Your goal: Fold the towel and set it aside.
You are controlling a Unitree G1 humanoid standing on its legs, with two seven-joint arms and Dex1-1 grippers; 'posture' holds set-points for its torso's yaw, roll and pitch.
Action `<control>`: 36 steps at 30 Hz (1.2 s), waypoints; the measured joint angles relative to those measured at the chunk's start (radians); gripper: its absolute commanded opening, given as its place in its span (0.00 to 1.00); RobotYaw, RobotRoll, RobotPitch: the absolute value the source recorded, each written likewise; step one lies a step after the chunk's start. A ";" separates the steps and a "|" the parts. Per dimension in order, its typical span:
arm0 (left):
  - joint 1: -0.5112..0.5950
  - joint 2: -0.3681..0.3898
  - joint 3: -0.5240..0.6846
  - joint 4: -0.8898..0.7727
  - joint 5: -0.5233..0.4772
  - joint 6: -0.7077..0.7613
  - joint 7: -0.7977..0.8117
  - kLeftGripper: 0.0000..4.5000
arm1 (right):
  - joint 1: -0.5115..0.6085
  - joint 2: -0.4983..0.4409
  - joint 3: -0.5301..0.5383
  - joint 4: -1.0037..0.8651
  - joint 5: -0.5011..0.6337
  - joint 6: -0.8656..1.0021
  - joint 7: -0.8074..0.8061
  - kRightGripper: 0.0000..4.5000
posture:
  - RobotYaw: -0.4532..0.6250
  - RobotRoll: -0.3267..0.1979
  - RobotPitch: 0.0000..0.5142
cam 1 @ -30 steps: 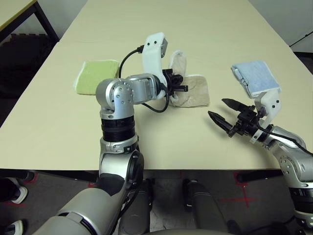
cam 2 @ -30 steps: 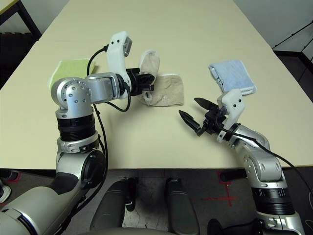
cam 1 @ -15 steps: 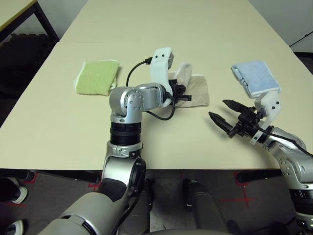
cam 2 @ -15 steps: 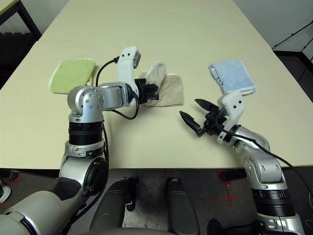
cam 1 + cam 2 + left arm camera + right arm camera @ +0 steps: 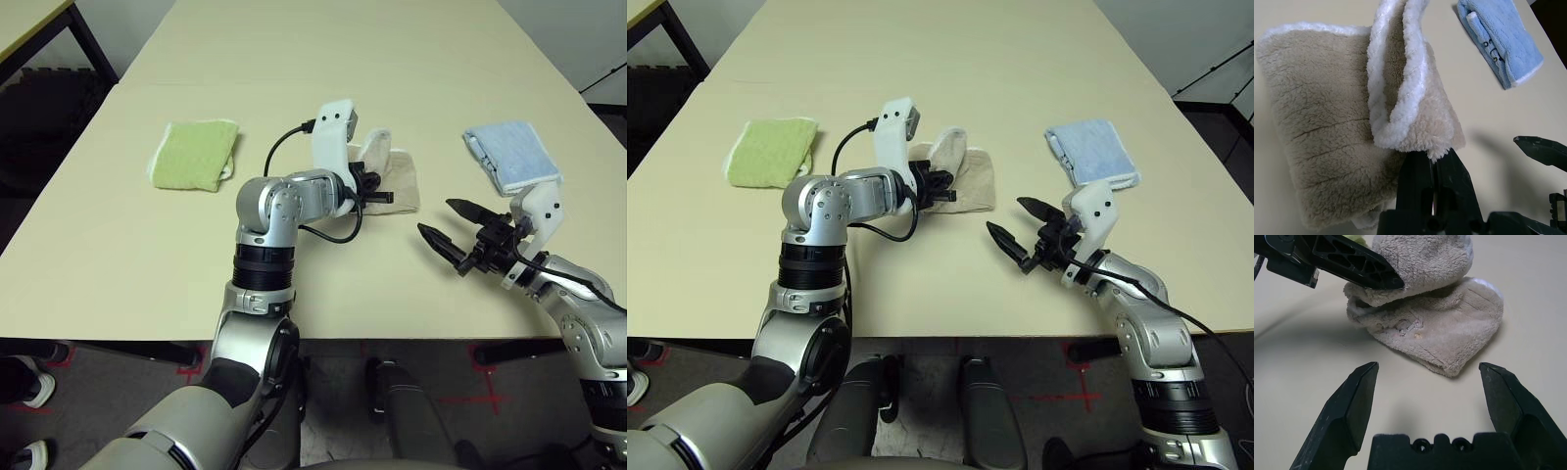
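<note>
Beige towel with white edging is seen partly folded on a pale cream table, between a lime-green towel on the robot's left and a light-blue towel on its right. Grey floor is seen past the near edge, pale walls past the far corners. Part of the beige towel is hidden from above by the left gripper, and the right forearm is cut off by the picture's border. A raised flap of the beige towel is pinched between the left gripper's closed fingertips. The right gripper's fingers are spread wide, empty, near the towel but apart from it; the right gripper is held over the table.
</note>
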 measured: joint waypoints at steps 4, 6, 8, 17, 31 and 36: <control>0.000 -0.002 0.002 0.000 -0.002 0.000 0.011 0.00 | 0.001 0.000 0.000 0.000 -0.001 0.002 -0.002 1.00 | 0.41 0.62 0.35; 0.000 -0.003 0.005 0.000 -0.004 0.000 0.019 0.00 | 0.001 -0.001 0.000 0.000 -0.002 0.002 -0.002 1.00 | 0.41 0.62 0.34; 0.000 -0.003 0.008 0.000 -0.005 0.001 0.024 0.00 | 0.001 -0.001 0.000 0.000 -0.002 0.003 -0.002 1.00 | 0.41 0.62 0.34; -0.001 -0.005 0.039 0.000 -0.022 0.021 0.052 0.68 | -0.013 -0.003 0.001 0.001 -0.014 0.002 0.009 1.00 | 0.43 0.62 0.32; -0.030 -0.006 0.068 0.000 -0.051 0.048 0.072 0.99 | -0.036 -0.001 0.007 0.028 -0.034 -0.017 0.020 1.00 | 0.41 0.62 0.30; -0.030 -0.006 0.063 0.000 -0.053 0.048 0.072 0.99 | -0.036 -0.001 0.007 0.030 -0.035 -0.018 0.020 1.00 | 0.41 0.62 0.30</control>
